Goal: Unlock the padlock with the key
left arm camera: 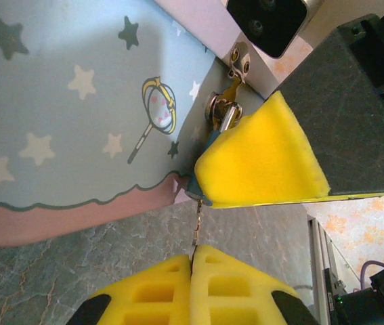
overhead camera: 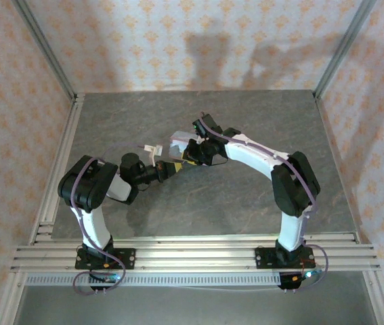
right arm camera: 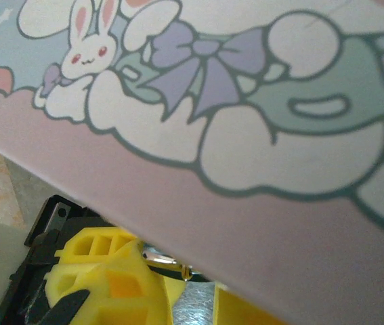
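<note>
The pastel tin (left arm camera: 63, 101) is held up above the table, its hasp (left arm camera: 239, 57) at the upper right. From the hasp hangs the padlock (left arm camera: 197, 185), a teal body with a silver shackle (left arm camera: 217, 112). One yellow finger (left arm camera: 259, 162) of my right gripper (overhead camera: 190, 157) covers most of the body. The key (left arm camera: 196, 227) is a thin metal sliver reaching from the lock's lower end down into my left gripper (left arm camera: 193, 256), which is shut on it. In the right wrist view my right gripper (right arm camera: 192, 298) sits under the tin's edge (right arm camera: 246, 223), with the shackle (right arm camera: 168, 261) just above its fingers.
The tin (overhead camera: 178, 143) is held up above mid-table between both arms, a small white piece (overhead camera: 152, 149) to its left. Aluminium rails (overhead camera: 56, 169) border the grey table (overhead camera: 246, 203) on the left and at the front. Patterned walls close in three sides.
</note>
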